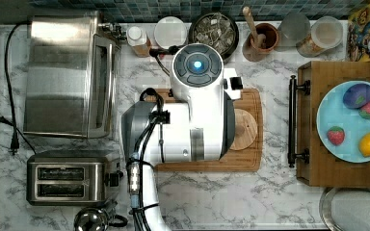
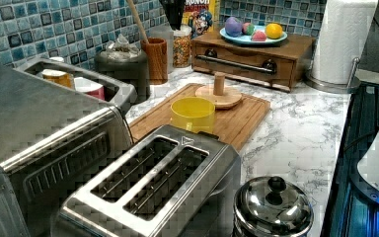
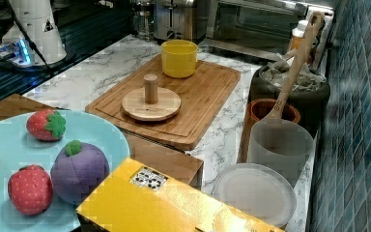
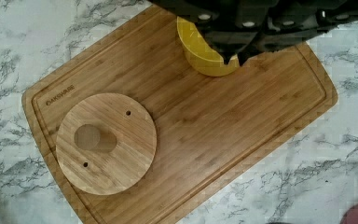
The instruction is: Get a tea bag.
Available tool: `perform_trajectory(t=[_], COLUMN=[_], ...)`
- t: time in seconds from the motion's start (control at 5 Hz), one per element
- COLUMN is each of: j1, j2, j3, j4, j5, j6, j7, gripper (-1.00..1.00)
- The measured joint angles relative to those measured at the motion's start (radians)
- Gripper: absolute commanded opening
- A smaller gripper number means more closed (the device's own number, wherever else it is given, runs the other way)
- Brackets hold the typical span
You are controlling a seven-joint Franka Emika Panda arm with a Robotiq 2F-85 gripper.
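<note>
Marble counter carries a dark round bowl of tea bags (image 1: 214, 30) well beyond the gripper (image 4: 233, 58), whose jaw state is unclear, hovering above the yellow plastic cup (image 4: 200, 51).

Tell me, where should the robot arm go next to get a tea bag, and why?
Probably toward the tiled wall, to the dark round bowl of tea bags. The white robot arm hangs above the rectangular wooden cutting board, where only the yellow cup and round wooden peg stand sit. No tea bags lie there.
</note>
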Motion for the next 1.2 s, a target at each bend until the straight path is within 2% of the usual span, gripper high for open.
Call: perform_trajectory(t=[0.4,1.0,1.2], j1=[0.000,-0.004,0.000], j2=[0.006,0.082,0.108], j3=[0.010,0.001,-0.019], j4=[-0.010,-0.010,-0.003], j5=[0.003,-0.035,-0.055], j6=[0.004,0.250,0.270], j7=[0.000,0.077,0.083], gripper=[-1.00,-1.00,-0.84])
